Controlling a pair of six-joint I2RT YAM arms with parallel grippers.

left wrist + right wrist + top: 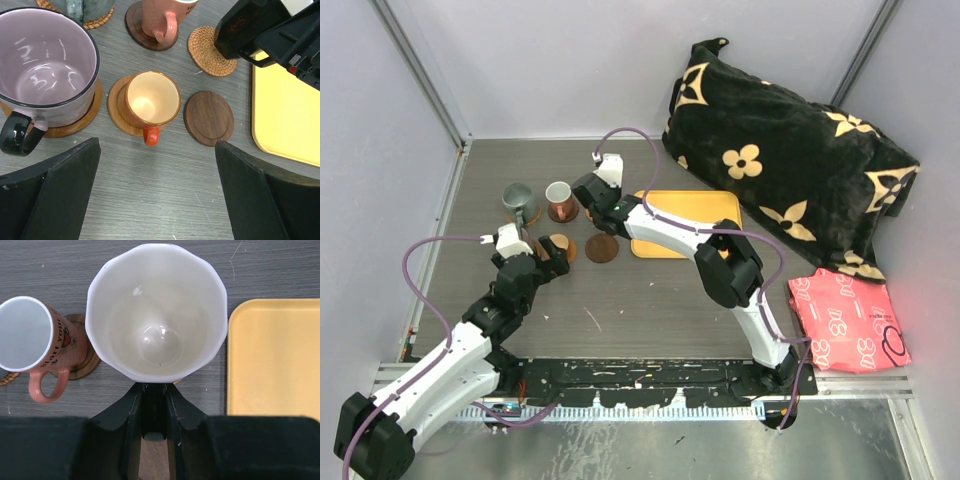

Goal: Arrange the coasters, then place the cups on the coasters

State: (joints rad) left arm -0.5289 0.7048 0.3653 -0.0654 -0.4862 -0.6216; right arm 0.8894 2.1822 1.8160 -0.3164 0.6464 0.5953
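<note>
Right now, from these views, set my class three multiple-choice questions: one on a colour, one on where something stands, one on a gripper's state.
1. The tray is: A blue; B green; C yellow.
2. The small orange cup stands: A on the tray; B on a wooden coaster; C inside another cup.
3. The right gripper is: A shut on a white-lined cup; B open over the tray; C shut on the small orange cup.

Answers: 1 C, it shows yellow in every view. 2 B, a wooden disc rings the cup's base. 3 A, the right wrist view shows the gripper closed at the near side of that cup.
</note>
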